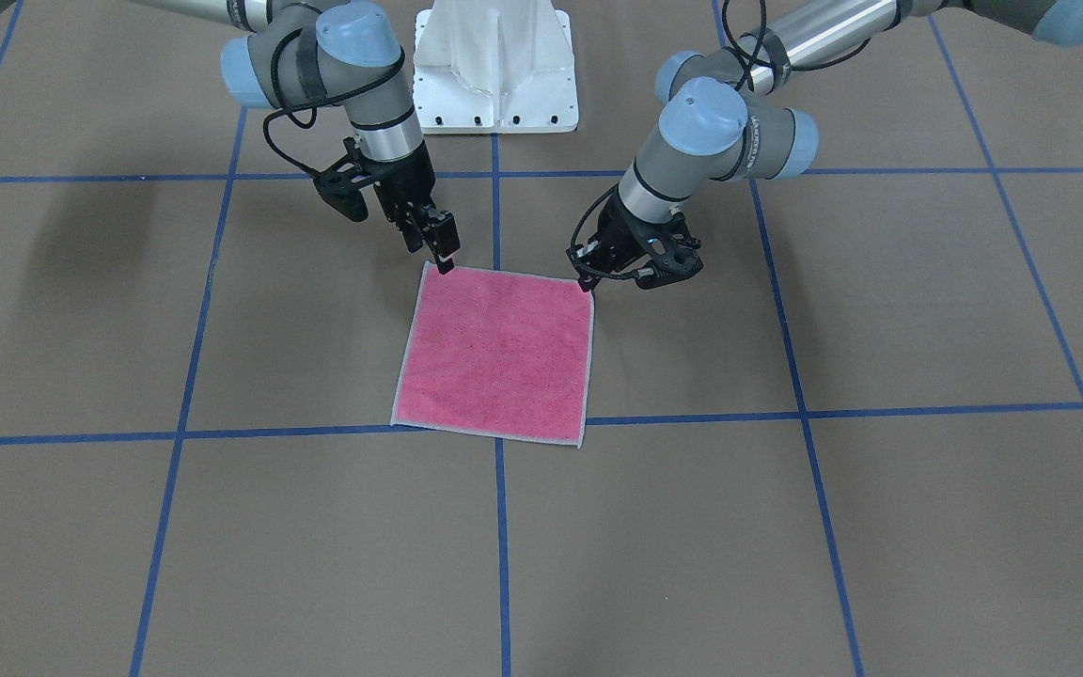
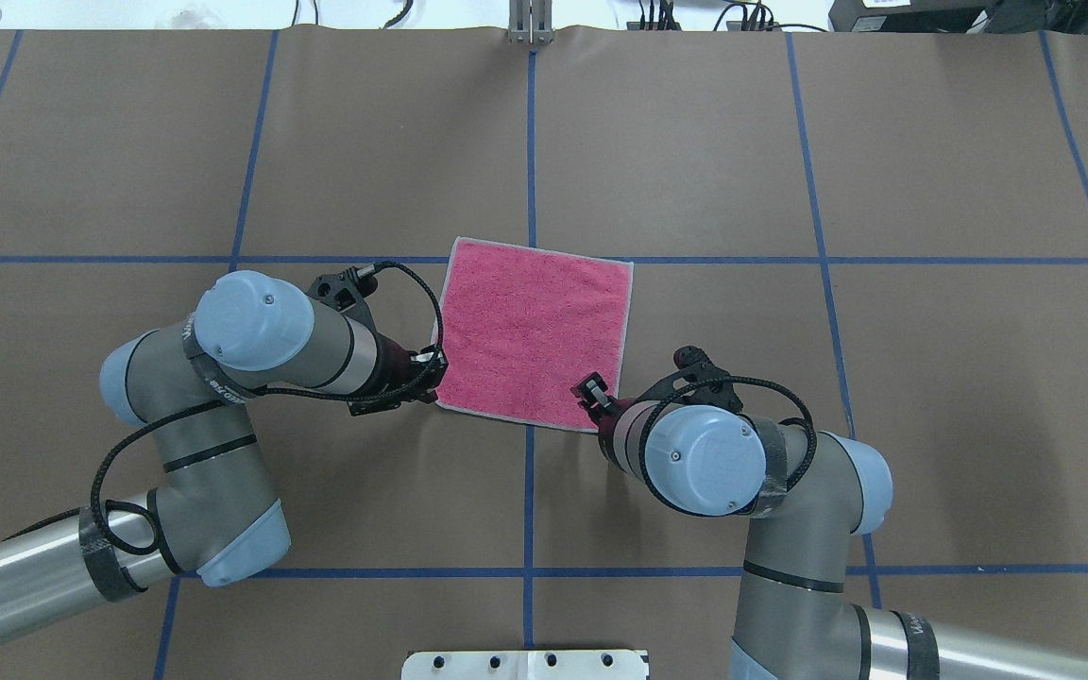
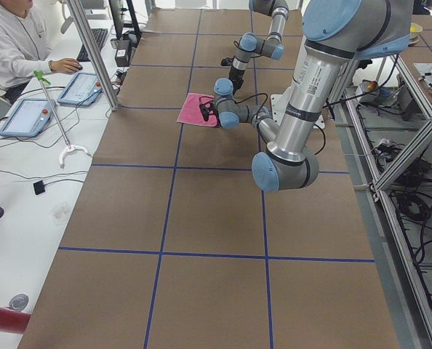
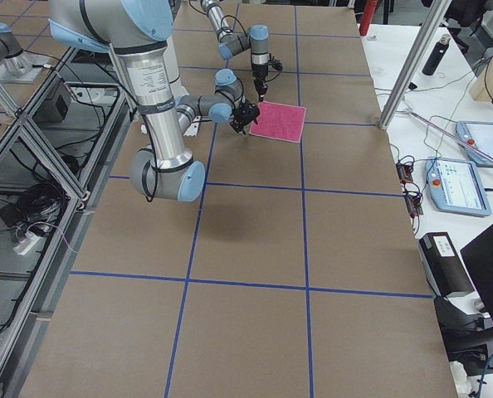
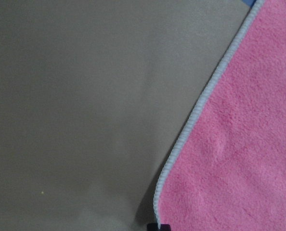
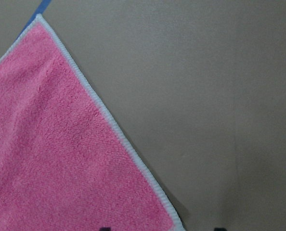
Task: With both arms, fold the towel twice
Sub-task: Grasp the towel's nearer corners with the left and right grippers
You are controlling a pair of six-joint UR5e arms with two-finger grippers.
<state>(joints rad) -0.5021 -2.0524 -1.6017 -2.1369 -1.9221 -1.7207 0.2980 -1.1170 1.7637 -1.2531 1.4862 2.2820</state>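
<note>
The towel (image 1: 494, 353) lies flat and square on the brown table, pink face up with a light grey border; it also shows in the overhead view (image 2: 535, 331). My left gripper (image 1: 587, 280) is down at the towel's near corner on my left (image 2: 433, 376). In the left wrist view its tips (image 5: 158, 226) sit together at that corner, shut on the towel's edge (image 5: 181, 139). My right gripper (image 1: 447, 261) is at the other near corner (image 2: 591, 392). In the right wrist view its two tips stand apart on either side of that corner (image 6: 174, 219), so it is open.
The white bolted pedestal (image 1: 494, 75) stands between the arms behind the towel. Blue tape lines (image 1: 504, 545) grid the table. An operator (image 3: 12, 36) sits at a side bench with tablets (image 3: 27, 116) beyond the table's far edge.
</note>
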